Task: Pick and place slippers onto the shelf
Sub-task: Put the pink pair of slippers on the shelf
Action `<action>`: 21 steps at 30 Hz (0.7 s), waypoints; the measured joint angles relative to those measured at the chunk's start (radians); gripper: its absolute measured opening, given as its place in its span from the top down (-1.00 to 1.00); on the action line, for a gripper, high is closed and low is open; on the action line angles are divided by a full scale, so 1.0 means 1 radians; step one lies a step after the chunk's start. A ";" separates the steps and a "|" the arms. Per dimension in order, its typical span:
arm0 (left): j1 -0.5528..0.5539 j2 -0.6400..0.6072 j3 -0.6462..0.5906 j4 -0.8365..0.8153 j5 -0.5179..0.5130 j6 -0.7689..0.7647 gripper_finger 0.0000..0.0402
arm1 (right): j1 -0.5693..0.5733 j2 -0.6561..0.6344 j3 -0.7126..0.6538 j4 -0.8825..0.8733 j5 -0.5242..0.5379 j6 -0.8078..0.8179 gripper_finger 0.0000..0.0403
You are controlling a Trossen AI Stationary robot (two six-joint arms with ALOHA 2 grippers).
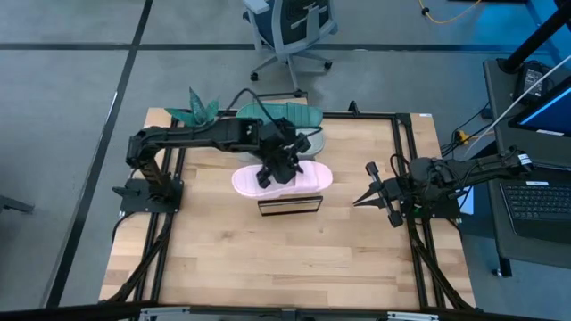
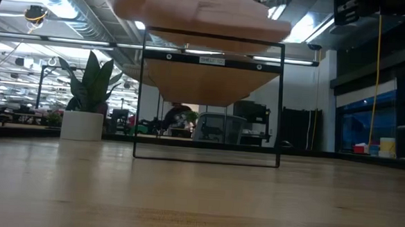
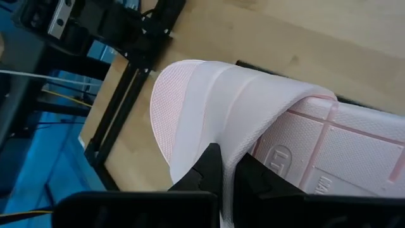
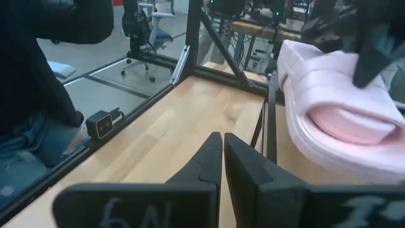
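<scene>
Pinched shut on the strap of the pink slipper (image 1: 294, 179), the left gripper (image 1: 275, 169) holds it over the shelf (image 1: 289, 206) near the middle of the table (image 1: 268, 267); the sole lies across the shelf, overhanging at both ends. The teal slipper (image 1: 287, 113) and the grey slipper (image 1: 312, 140) lie near the table's far edge, the grey one mostly hidden by the left arm. At the right edge the right gripper (image 1: 361, 200) waits with its fingers pressed together, empty.

The main risk, I judge, is release: the slipper is longer than the shelf, so if it is let go off-centre it could tip off one end. A grip only on the soft strap could also let it twist.
</scene>
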State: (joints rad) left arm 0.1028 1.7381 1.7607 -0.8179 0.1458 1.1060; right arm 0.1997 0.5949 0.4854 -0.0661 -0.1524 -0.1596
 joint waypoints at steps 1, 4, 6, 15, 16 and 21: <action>0.000 0.009 0.000 0.009 -0.003 0.007 0.99 | 0.000 0.000 0.000 -0.008 0.000 0.000 0.90; 0.000 0.024 0.000 0.017 -0.008 0.012 0.99 | 0.000 0.000 0.000 -0.013 0.000 0.004 0.90; 0.000 0.028 0.000 0.025 -0.021 0.009 0.99 | 0.000 0.000 0.000 -0.026 -0.001 0.005 0.90; 0.000 0.048 0.000 0.024 -0.030 -0.019 0.99 | 0.000 0.000 0.000 -0.035 -0.003 0.002 0.90; 0.002 0.052 0.000 0.023 -0.030 -0.032 0.99 | 0.000 0.000 0.000 -0.035 -0.005 0.005 0.90; 0.007 0.064 -0.002 0.007 -0.029 -0.053 0.99 | 0.000 0.000 0.000 -0.037 -0.007 0.022 0.90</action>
State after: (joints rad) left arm 0.1097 1.8020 1.7588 -0.8107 0.1165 1.0525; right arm 0.1997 0.5953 0.4854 -0.1028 -0.1596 -0.1375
